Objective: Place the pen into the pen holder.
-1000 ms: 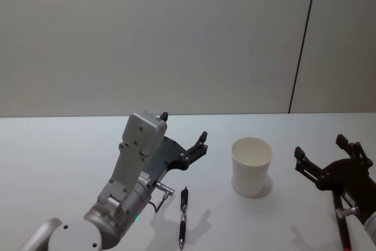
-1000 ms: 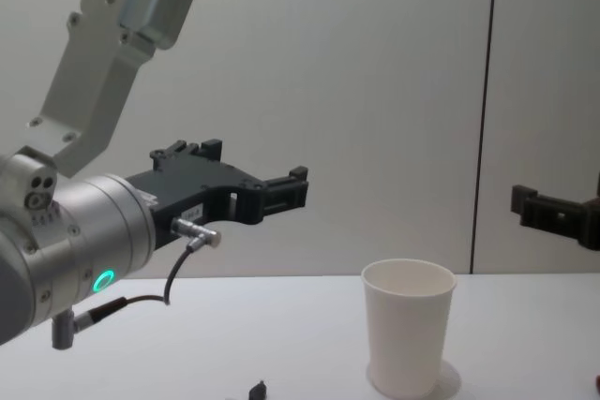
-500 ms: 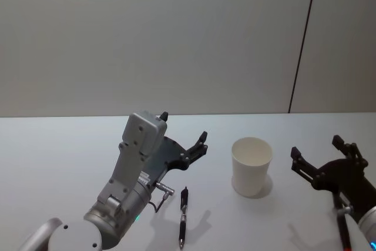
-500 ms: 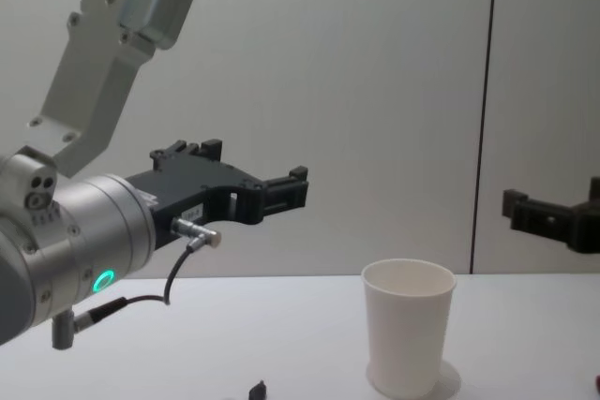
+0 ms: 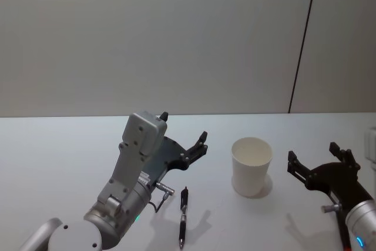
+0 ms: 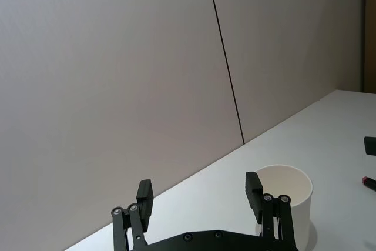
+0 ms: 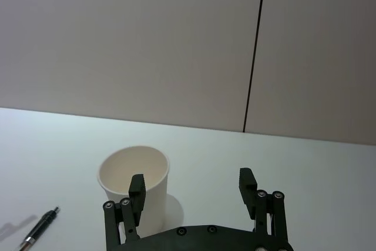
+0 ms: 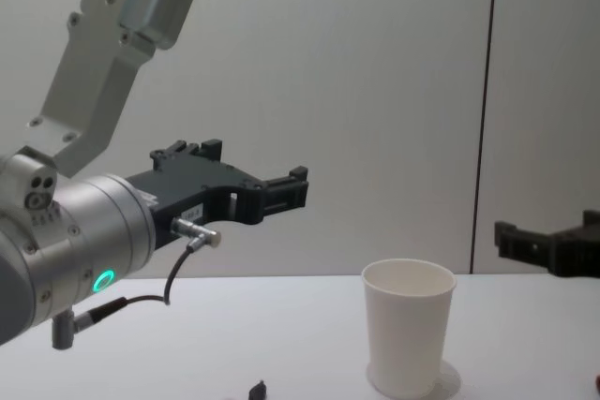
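Observation:
A black pen (image 5: 183, 216) lies on the white table, pointing away from me, just in front of my left gripper (image 5: 184, 126). That gripper hovers above the table, open and holding nothing (image 6: 198, 192) (image 8: 253, 168). The pen holder (image 5: 251, 166), a white paper cup, stands upright to the right of the pen (image 8: 409, 327) (image 6: 288, 195). My right gripper (image 5: 313, 152) hangs open to the right of the cup, holding nothing (image 7: 191, 184) (image 8: 548, 233). In the right wrist view the cup (image 7: 111, 189) sits just beyond one finger, and the pen (image 7: 41, 227) lies farther off.
A second dark pen with a red end (image 5: 342, 234) lies on the table under my right arm. The white table (image 5: 59, 157) stretches bare to the left and behind the cup. A grey wall with a dark vertical seam (image 5: 302, 45) stands behind.
My right gripper has drifted left and a little lower, closer to the cup, still open. The left arm, pen and cup have not moved.

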